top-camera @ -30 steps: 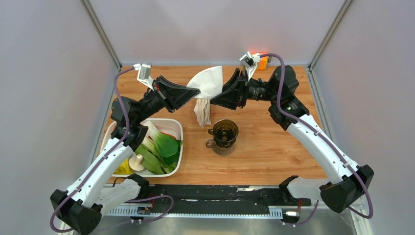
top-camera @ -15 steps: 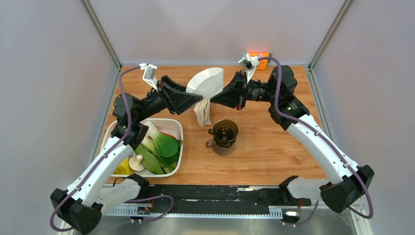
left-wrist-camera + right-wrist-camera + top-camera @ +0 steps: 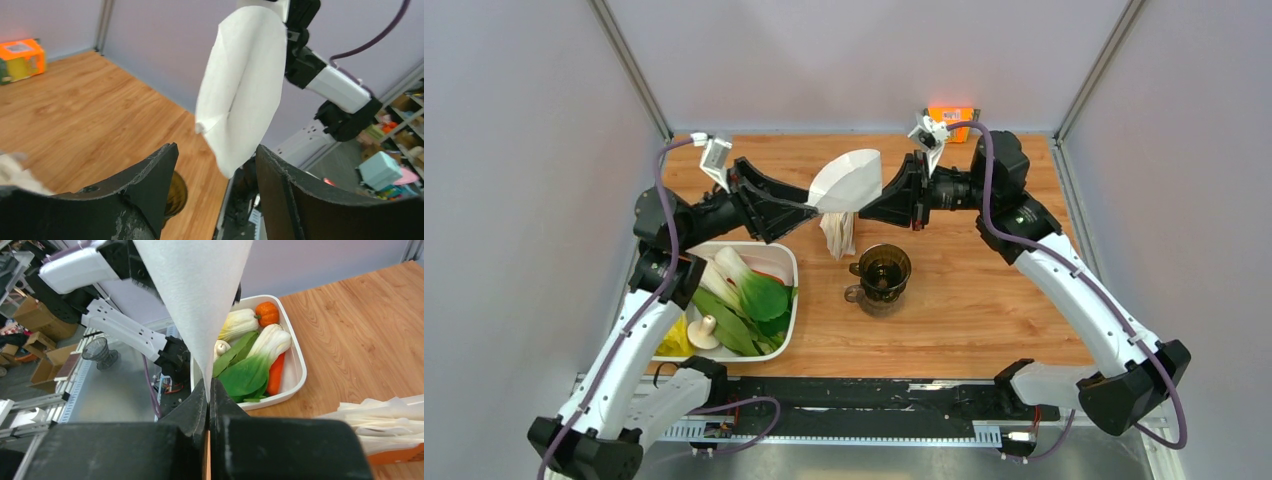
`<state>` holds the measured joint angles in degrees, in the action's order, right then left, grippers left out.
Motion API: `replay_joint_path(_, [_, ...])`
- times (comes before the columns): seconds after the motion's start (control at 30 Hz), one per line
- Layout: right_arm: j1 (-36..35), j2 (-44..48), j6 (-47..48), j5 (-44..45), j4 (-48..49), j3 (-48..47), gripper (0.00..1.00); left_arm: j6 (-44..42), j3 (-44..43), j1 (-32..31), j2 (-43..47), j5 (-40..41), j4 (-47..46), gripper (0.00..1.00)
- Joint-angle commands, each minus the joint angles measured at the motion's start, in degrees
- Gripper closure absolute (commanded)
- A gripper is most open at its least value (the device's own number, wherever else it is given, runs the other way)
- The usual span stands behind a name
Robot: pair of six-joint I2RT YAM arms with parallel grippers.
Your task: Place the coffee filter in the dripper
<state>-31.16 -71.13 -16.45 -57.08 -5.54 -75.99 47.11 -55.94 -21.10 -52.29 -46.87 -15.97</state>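
The coffee filter [image 3: 848,178] is a white paper cone held in the air just beyond the dripper [image 3: 884,272], up off the wooden table [image 3: 984,300].

In the top view, the dripper is a dark brown see-through cup standing on a glass cup near the table's middle. To the left of it sits a white tray [image 3: 790,290] holding bok choy, a carrot and other vegetables. Just beyond the dripper lies a packet of cream paper filters [image 3: 837,233], directly beneath the raised cone. The right gripper [image 3: 864,212] reaches in above and behind the dripper, and the left gripper [image 3: 809,212] meets the cone from the opposite side. Far beyond the dripper, an orange box [image 3: 951,118] stands against the back wall.

The right wrist view alone shows the grasp: the right gripper [image 3: 207,390] is clenched on the cone's pointed tip, with the filter [image 3: 195,295] fanning upward. The tray [image 3: 299,367] and the packet [image 3: 385,422] are behind it, and the dripper is out of frame.

The left wrist view alone shows the left gripper [image 3: 216,146] spread wide. The filter [image 3: 242,90] hangs beyond the gap, and whether a finger touches it is unclear. An edge of the dripper [image 3: 176,192] shows below.
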Motion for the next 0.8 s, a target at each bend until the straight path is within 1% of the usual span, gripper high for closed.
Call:
replay_joint_path(0.0, [0.6, 3.2, 13.7, -3.3, -12.1, -3.7, 1.0, -18.8, -6.7, 7.8, 3.6, -13.8, 22.7, 0.31])
replay_joint_path(0.03, [0.6, 3.7, 16.7, -4.0, -14.2, -3.4, 1.0, -30.7, -10.8, 8.4, 3.6, -14.9, 28.2, 0.31])
replay_joint_path(0.07, [0.6, 4.2, 19.5, -4.8, -15.7, -2.8, 1.0, -36.9, -12.7, 8.5, 3.5, -16.3, 38.5, 0.3])
replay_joint_path(0.1, [0.5, 4.8, 21.7, -5.6, -16.7, -2.1, 1.0, -45.5, -15.9, 8.5, 3.1, -16.4, 42.1, 0.3])
replay_joint_path(0.13, [0.5, 5.3, 23.9, -6.2, -17.7, -1.7, 1.0, -50.4, -17.3, 8.5, 2.7, -15.6, 47.3, 0.29])
replay_joint_path(0.17, [0.4, 5.6, 26.0, -6.9, -19.1, -1.6, 1.0, -52.2, -19.5, 8.6, 1.7, -15.1, 49.3, 0.3])
replay_joint_path(0.23, [-0.3, 5.7, 30.3, -7.7, -22.2, -2.2, 1.0, -52.6, -21.4, 8.5, 0.2, -15.2, 50.4, 0.31])
replay_joint_path(0.3, [-1.6, 5.2, 33.8, -7.5, -25.5, -3.5, 1.0, -49.7, -22.1, 8.5, -1.4, -17.2, 48.0, 0.35])
replay_joint_path(0.37, [-3.5, 4.2, 37.4, -6.3, -29.7, -5.1, 1.0, -46.7, -22.9, 7.8, -3.0, -17.7, 45.3, 0.36])
replay_joint_path(0.43, [-6.3, 3.3, 42.0, -4.1, -34.0, -6.6, 1.0, -46.3, -24.7, 5.9, -4.6, -15.9, 45.0, 0.36])
replay_joint_path(0.5, [-7.7, 2.9, 43.1, -2.6, -35.6, -7.0, 1.0, -46.9, -26.6, 3.5, -6.1, -14.1, 46.2, 0.35])
replay_joint_path(0.57, [-8.2, 2.5, 43.2, -2.2, -35.8, -7.3, 1.0, -49.7, -28.4, 0.9, -7.5, -12.7, 48.9, 0.34])
replay_joint_path(0.6, [-8.4, 2.2, 43.2, -1.8, -36.0, -7.6, 1.0, -51.5, -29.3, -0.8, -8.3, -12.4, 51.0, 0.31])
replay_joint_path(0.67, [-8.6, 1.7, 43.4, -1.4, -36.3, -8.1, 1.0, -53.1, -29.6, -2.7, -8.6, -11.7, 53.0, 0.27])
replay_joint_path(0.77, [-8.9, 1.3, 43.8, -0.9, -36.6, -8.5, 1.0, -53.1, -28.7, -3.6, -8.6, -11.9, 53.2, 0.25])
